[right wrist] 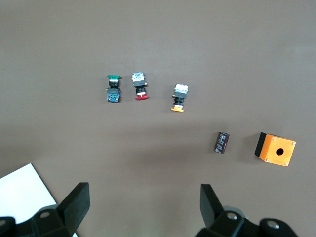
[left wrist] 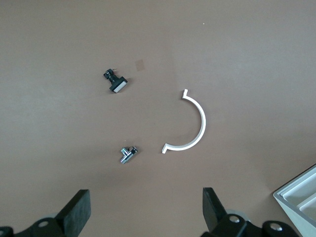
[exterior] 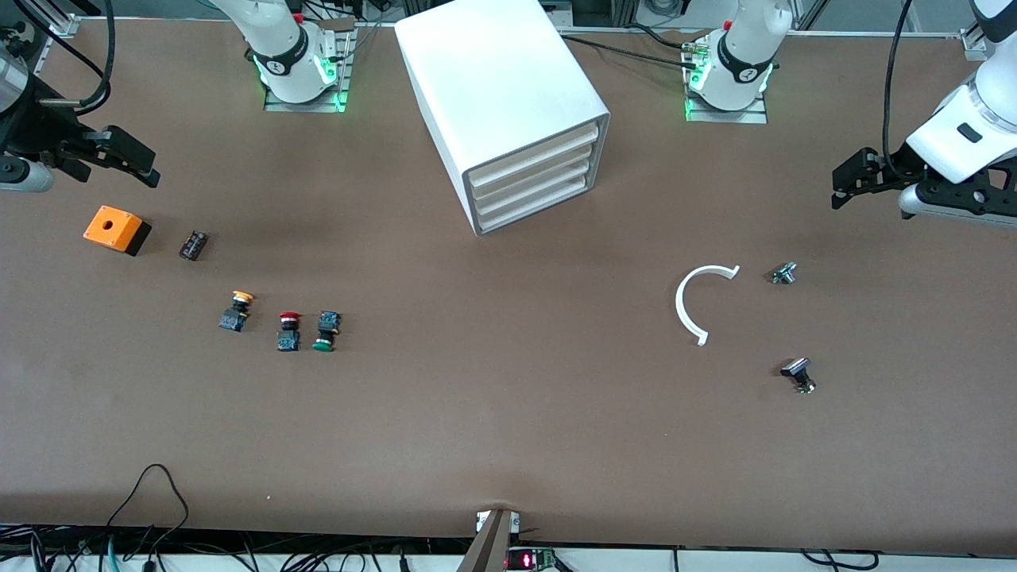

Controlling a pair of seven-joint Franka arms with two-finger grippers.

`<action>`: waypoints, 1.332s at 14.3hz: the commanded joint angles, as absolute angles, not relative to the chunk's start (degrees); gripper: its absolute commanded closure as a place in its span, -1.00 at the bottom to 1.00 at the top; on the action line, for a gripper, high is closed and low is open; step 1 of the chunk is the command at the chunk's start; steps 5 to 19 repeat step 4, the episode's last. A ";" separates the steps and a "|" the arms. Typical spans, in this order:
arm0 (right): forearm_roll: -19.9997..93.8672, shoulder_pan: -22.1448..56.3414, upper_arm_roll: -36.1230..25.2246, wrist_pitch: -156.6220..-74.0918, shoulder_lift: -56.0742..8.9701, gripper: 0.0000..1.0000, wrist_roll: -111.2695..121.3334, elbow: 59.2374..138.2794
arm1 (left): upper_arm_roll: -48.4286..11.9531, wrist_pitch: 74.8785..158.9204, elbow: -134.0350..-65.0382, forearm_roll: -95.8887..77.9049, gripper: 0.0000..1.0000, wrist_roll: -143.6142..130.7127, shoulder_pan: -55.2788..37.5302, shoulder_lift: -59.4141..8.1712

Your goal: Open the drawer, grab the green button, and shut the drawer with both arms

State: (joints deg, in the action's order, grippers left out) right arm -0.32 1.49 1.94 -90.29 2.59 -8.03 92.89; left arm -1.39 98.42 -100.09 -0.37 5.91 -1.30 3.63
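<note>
While both of my arms are hanging out at the two ends of the table, I am gripping nothing. My left gripper (exterior: 844, 187) is hovering over bare table at the left arm's end, its jaws standing wide with nothing between them; my right gripper (exterior: 131, 163) is hovering at the right arm's end, high above the table and off to one side of the orange box (exterior: 116, 229), its jaws spread wide and empty too.

The cabinet (exterior: 500, 103) is sitting between my two bases, and all four drawers, the drawer (exterior: 534, 161) among them, are lying shut and flush in its front. The green button (exterior: 325, 330) is lying on its side on the table, at about seven o'clock from the cabinet, at the end of a row with the red button (exterior: 288, 330) beside it and the yellow button (exterior: 237, 310) next along, toward the orange box.

My left wrist view is showing the white curved strip (left wrist: 190, 121) with a small metal part (left wrist: 128, 154) and a dark flat-capped part (left wrist: 115, 82) near it, plus a corner of the cabinet. My right wrist view is showing the three buttons instead, and a small dark cylinder (right wrist: 221, 142) beside the orange box.
</note>
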 commanded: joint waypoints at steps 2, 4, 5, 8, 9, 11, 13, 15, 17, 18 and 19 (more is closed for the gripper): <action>-1.14 0.79 2.55 -89.47 2.55 -0.98 -8.09 91.93 | -2.29 97.65 -96.15 0.61 -1.00 5.54 0.44 0.70; -1.23 0.79 2.55 -89.65 2.46 -0.98 -8.09 91.85 | -2.29 96.95 -96.07 0.44 -1.00 5.62 0.53 0.62; -1.23 0.79 2.55 -89.65 2.46 -0.98 -8.09 91.85 | -2.29 96.95 -96.07 0.44 -1.00 5.62 0.53 0.62; -1.23 0.79 2.55 -89.65 2.46 -0.98 -8.09 91.85 | -2.29 96.95 -96.07 0.44 -1.00 5.62 0.53 0.62; -1.23 0.79 2.55 -89.65 2.46 -0.98 -8.09 91.85 | -2.29 96.95 -96.07 0.44 -1.00 5.62 0.53 0.62; -1.23 0.79 2.55 -89.65 2.46 -0.98 -8.09 91.85 | -2.29 96.95 -96.07 0.44 -1.00 5.62 0.53 0.62; -1.23 0.79 2.55 -89.65 2.46 -0.98 -8.09 91.85 | -2.29 96.95 -96.07 0.44 -1.00 5.62 0.53 0.62; -1.23 0.79 2.55 -89.65 2.46 -0.98 -8.09 91.85 | -2.29 96.95 -96.07 0.44 -1.00 5.62 0.53 0.62; -1.23 0.79 2.55 -89.65 2.46 -0.98 -8.09 91.85 | -2.29 96.95 -96.07 0.44 -1.00 5.62 0.53 0.62; -1.23 0.79 2.55 -89.65 2.46 -0.98 -8.09 91.85 | -2.29 96.95 -96.07 0.44 -1.00 5.62 0.53 0.62; -1.23 0.79 2.55 -89.65 2.46 -0.98 -8.09 91.85 | -2.29 96.95 -96.07 0.44 -1.00 5.62 0.53 0.62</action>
